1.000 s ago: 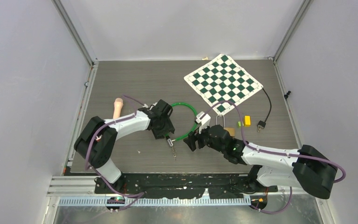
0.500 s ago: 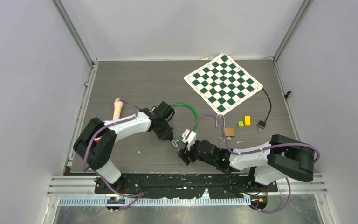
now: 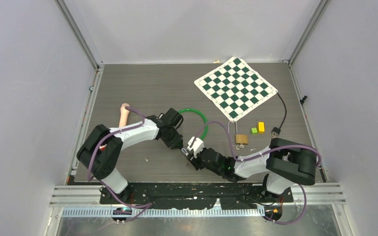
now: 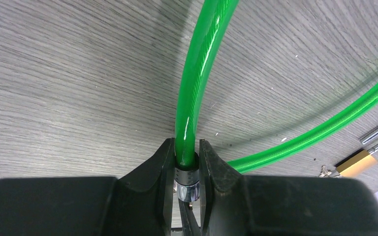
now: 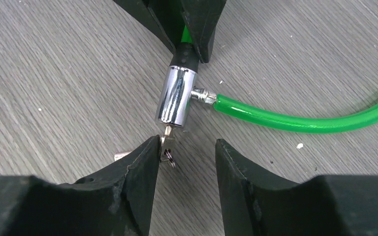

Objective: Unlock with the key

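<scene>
A green cable lock point(image 3: 200, 125) loops on the table; its chrome lock cylinder point(image 5: 176, 96) lies with a small key point(image 5: 166, 147) stuck in its near end. My left gripper point(image 3: 175, 141) is shut on the cable's black collar point(image 4: 185, 167), just above the cylinder. My right gripper point(image 5: 186, 147) is open, its jaws either side of the key, the left finger point(image 5: 142, 162) touching the key and its ring. In the top view the right gripper point(image 3: 191, 155) sits right beside the left one.
A green-and-white chessboard mat point(image 3: 235, 87) lies at the back right. A brass padlock point(image 3: 240, 138), small green and yellow blocks point(image 3: 258, 128) and a black cable point(image 3: 281, 115) lie right of the arms. A pale peg point(image 3: 123, 113) lies at left.
My right arm has come down and slightly left, bringing its open gripper up to the key at the lock cylinder. The left gripper has closed on the cable, shifting slightly.
</scene>
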`<state>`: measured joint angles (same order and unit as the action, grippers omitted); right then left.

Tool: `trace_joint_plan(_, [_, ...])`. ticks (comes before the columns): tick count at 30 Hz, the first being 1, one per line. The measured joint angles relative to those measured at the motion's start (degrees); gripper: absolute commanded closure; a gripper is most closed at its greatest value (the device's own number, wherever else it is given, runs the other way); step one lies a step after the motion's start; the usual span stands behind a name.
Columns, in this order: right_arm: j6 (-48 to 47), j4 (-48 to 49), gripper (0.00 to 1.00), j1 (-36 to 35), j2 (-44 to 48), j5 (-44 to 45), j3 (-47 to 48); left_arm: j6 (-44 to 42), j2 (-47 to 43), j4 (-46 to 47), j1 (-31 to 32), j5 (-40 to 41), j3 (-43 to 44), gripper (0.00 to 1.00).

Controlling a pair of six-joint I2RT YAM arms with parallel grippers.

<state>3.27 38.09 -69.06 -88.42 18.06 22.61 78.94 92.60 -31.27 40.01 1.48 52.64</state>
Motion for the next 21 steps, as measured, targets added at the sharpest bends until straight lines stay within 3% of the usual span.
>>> trace_joint_plan(3, [-0.13, 0.61, 0.62, 0.0, -1.05, 0.33, 0.66, 0.42, -0.35, 0.61, 0.0, -0.09, -0.46, 0.98])
trace_joint_plan(8, [0.09, 1.05, 0.93, -0.17, -1.86, 0.09, 1.14, 1.97, -1.44, 3.28, -0.02, -0.9, -2.19, 1.0])
trace_joint_plan(13, [1.6, 0.87, 0.95, 0.5, -1.84, -1.33, 1.16, 4.37, -5.09, 7.43, -0.28, -1.07, -7.1, 1.0])
trace_joint_plan(21, [9.97, 2.95, 0.93, 10.1, -0.07, -16.04, -1.05, 8.63, -10.88, 20.9, -0.55, -1.09, -16.35, 1.0])
